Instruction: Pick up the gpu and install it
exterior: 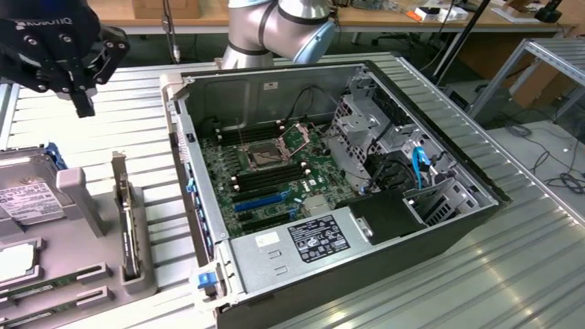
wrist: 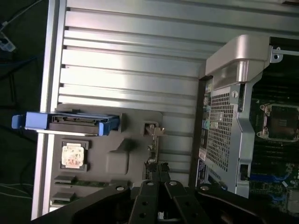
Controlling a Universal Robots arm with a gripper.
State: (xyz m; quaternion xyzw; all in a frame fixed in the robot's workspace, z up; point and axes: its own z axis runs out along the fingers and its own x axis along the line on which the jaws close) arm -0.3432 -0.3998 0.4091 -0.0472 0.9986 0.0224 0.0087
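currently the gripper (exterior: 84, 110) hangs above the slatted metal table (exterior: 137, 89) at the exterior view's upper left. its fingers are pressed together and nothing is between them. a hard drive sits in a slot of the grey tray (exterior: 78, 199) at the exterior view's lower left, well apart from the gripper. a dark card (exterior: 125, 226) with a metal bracket stands upright in the same tray. the open computer case (exterior: 457, 226) lies on its side just beside the tray, on the exterior view's right, with its motherboard (exterior: 274, 171) and blue slots (exterior: 260, 200) exposed.
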